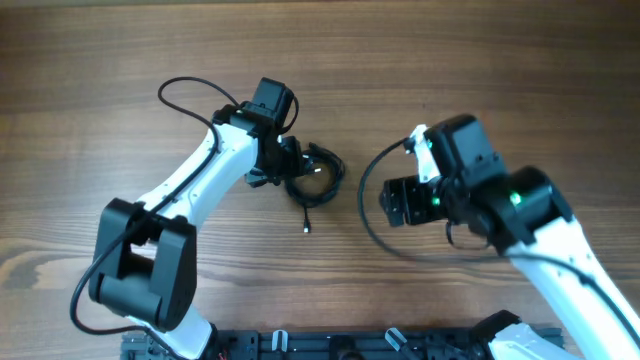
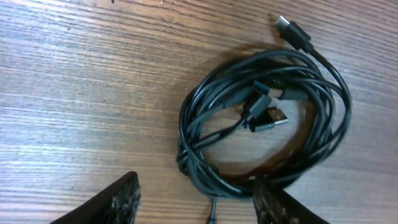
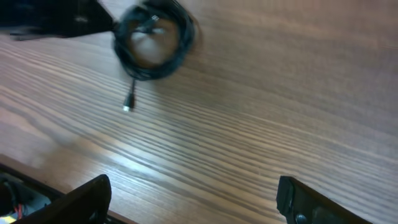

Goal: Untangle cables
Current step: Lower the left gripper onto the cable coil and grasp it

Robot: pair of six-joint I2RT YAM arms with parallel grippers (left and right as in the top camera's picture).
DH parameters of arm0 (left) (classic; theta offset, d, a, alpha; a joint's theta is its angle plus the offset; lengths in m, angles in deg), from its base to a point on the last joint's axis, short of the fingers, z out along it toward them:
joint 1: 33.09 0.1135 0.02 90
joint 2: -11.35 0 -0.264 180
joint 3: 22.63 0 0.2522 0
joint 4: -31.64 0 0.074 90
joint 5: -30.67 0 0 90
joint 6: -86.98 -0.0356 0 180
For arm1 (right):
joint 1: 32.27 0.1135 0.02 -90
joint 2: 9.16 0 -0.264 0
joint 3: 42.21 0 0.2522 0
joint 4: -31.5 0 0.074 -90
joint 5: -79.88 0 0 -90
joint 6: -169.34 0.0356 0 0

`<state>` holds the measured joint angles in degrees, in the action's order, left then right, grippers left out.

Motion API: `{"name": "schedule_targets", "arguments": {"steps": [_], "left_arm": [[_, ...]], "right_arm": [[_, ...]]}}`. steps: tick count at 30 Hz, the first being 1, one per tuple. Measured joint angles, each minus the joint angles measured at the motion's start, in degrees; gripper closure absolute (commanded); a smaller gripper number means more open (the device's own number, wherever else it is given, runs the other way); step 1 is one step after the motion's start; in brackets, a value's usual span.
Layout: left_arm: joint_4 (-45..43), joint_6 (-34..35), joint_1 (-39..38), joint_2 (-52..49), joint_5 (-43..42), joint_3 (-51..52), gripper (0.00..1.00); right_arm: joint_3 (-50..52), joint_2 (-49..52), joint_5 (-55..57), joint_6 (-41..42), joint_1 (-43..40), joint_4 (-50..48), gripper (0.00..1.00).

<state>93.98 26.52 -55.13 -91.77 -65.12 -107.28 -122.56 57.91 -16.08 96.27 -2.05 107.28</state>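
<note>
The cables (image 1: pixel 320 175) lie as one small black coil on the wooden table, with a loose plug end (image 1: pixel 307 228) trailing toward the front. My left gripper (image 1: pixel 292 160) is right at the coil's left side. In the left wrist view the cables (image 2: pixel 267 118) fill the middle, with several plugs lying inside the loop. My left gripper (image 2: pixel 198 182) is open there; the fingers are still above the coil, not around its near edge. My right gripper (image 1: pixel 397 200) hovers open to the right of the coil. In the right wrist view my right gripper (image 3: pixel 193 186) holds nothing and the cables (image 3: pixel 152 40) lie far off.
A thick black arm cable (image 1: pixel 368 215) loops over the table beside my right gripper. Another arm cable (image 1: pixel 175 90) arcs behind the left arm. A black rail (image 1: pixel 350 345) runs along the table's front edge.
</note>
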Motion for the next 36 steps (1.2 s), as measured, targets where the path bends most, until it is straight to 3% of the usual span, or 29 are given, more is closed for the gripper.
{"name": "schedule_targets", "arguments": {"steps": [6, 12, 27, 29, 31, 34, 36], "left_arm": [[-1.73, 1.84, -0.52, -1.2, 2.08, 0.0, 0.43], [-7.08, 3.23, -0.52, -1.25, 4.35, 2.93, 0.43], [-12.09, 4.02, -0.5, -5.11, 2.86, 5.79, 0.68], [-11.67, 4.02, -0.5, -5.11, 2.03, 5.79, 0.67], [-10.93, 4.02, -0.5, -5.11, 1.44, 5.79, 0.57], [-10.25, 3.93, -0.52, -5.11, 0.98, 5.64, 0.5], [-9.01, 4.0, -0.52, -5.11, 0.72, 5.42, 0.49]], "right_arm": [[0.0, -5.05, 4.72, 3.28, 8.66, -1.33, 0.13], [0.0, -5.05, 7.58, 4.83, 11.91, -1.88, 0.12], [0.0, -2.21, 7.96, 4.94, 11.91, -2.27, 0.12], [0.0, 0.24, 7.96, 4.94, 11.91, -2.91, 0.12], [0.0, 3.15, 7.96, 4.94, 11.91, -3.5, 0.12], [0.0, 5.68, 7.98, 4.94, 11.91, -4.39, 0.12], [0.0, 6.23, 7.98, 4.94, 11.91, -5.11, 0.12]]}}
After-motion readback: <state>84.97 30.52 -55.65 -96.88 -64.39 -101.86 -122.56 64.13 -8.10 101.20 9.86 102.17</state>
